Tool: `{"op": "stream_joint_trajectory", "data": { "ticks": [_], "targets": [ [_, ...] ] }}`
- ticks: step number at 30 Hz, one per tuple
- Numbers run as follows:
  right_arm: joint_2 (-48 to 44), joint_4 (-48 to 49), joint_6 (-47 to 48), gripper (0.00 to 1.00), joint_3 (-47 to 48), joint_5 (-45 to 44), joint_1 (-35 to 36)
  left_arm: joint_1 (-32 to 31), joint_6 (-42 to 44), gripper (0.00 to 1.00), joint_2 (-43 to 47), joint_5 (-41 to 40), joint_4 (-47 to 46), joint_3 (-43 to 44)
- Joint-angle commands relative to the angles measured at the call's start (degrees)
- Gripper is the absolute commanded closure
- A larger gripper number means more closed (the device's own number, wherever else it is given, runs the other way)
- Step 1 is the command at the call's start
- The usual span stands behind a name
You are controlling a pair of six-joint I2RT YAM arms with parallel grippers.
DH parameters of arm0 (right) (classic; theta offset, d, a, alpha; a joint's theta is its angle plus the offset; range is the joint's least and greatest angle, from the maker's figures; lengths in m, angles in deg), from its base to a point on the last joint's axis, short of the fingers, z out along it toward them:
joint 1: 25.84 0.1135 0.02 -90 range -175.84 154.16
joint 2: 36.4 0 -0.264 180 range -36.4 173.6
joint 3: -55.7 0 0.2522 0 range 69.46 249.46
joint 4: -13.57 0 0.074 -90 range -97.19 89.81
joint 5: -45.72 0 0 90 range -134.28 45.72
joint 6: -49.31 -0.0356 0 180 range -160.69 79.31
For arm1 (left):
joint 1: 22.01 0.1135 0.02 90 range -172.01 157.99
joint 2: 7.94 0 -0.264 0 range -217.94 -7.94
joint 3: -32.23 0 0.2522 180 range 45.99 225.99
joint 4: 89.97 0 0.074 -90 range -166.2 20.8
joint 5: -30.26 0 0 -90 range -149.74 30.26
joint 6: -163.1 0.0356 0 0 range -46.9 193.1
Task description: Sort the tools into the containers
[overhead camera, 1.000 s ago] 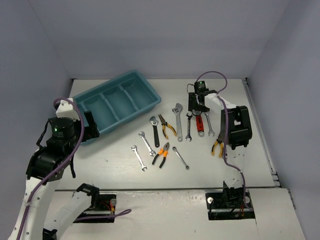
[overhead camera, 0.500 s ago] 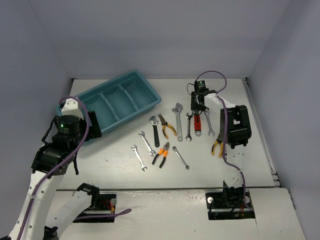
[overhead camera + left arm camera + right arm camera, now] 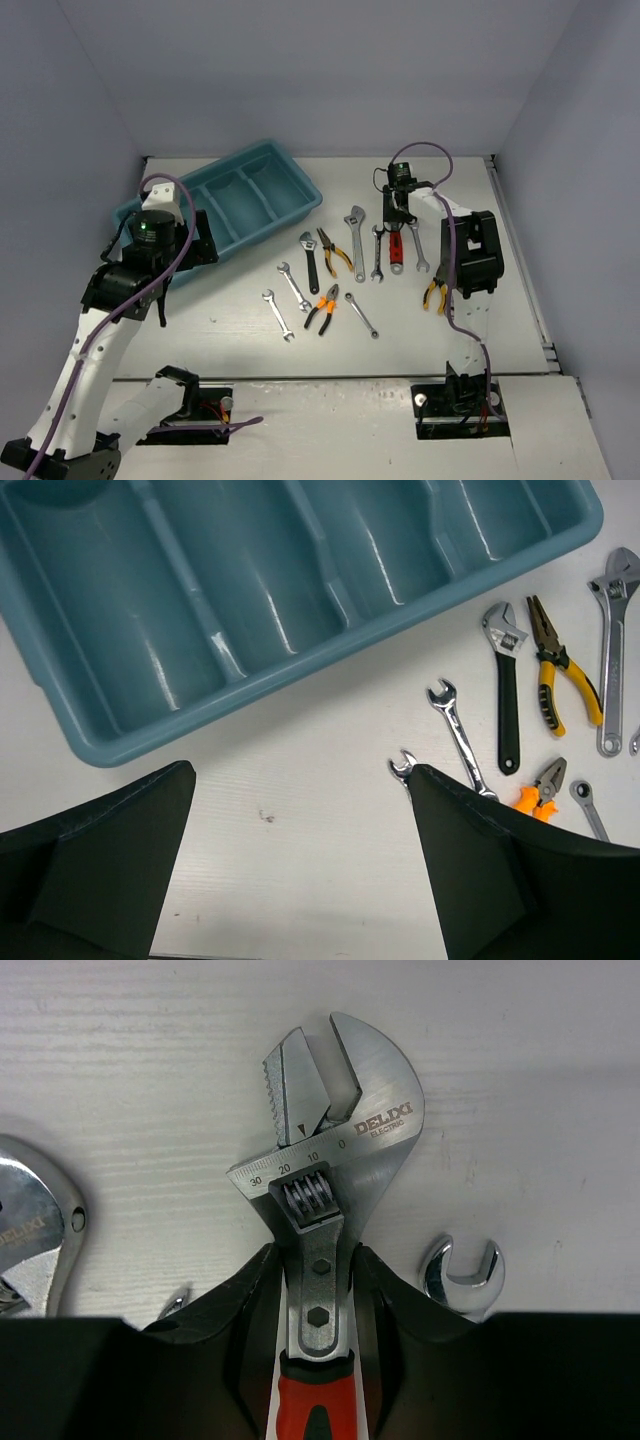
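The tools lie spread on the white table right of the teal tray (image 3: 262,148), whose compartments hold nothing. My right gripper (image 3: 397,220) (image 3: 318,1262) is shut on the neck of the red-handled adjustable wrench (image 3: 398,248) (image 3: 335,1110), which lies flat on the table. My left gripper (image 3: 190,246) (image 3: 300,815) hangs open over bare table just in front of the tray (image 3: 300,665), holding nothing. Near it are a black-handled adjustable wrench (image 3: 310,262) (image 3: 507,700), yellow pliers (image 3: 333,252) (image 3: 550,675), orange pliers (image 3: 324,308) (image 3: 540,785) and silver wrenches (image 3: 293,287) (image 3: 460,735).
A large silver adjustable wrench (image 3: 356,243) (image 3: 25,1230) lies left of the red one, and an open-end wrench (image 3: 419,248) (image 3: 462,1275) right of it. Another pair of pliers (image 3: 434,295) lies beside the right arm. Grey walls close in the table.
My right gripper has closed onto the red-handled wrench. The left arm has moved slightly to the right, along the tray's near side, still open.
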Motion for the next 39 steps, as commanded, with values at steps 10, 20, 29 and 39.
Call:
{"op": "stream_joint_trajectory", "data": {
  "ticks": [10,20,29,39],
  "targets": [
    [-14.74,9.12,3.31,1.0,-7.93,1.77,1.23,-0.32,-6.58,0.14,-3.29,8.29,-12.31,1.14],
    [-18.89,15.68,4.69,1.0,-13.43,9.2,1.9,-0.42,-13.17,0.14,-6.54,12.83,-29.73,-5.46],
    [-22.88,18.73,5.74,1.0,-16.81,14.99,3.27,-2.1,-14.82,0.14,-12.68,15.34,-42.05,-8.06],
    [-26.31,20.34,5.15,1.0,-19.01,21.02,5.57,-10.34,-15.09,0.14,-23.44,14.75,-54.35,-6.28]
  ]
}}
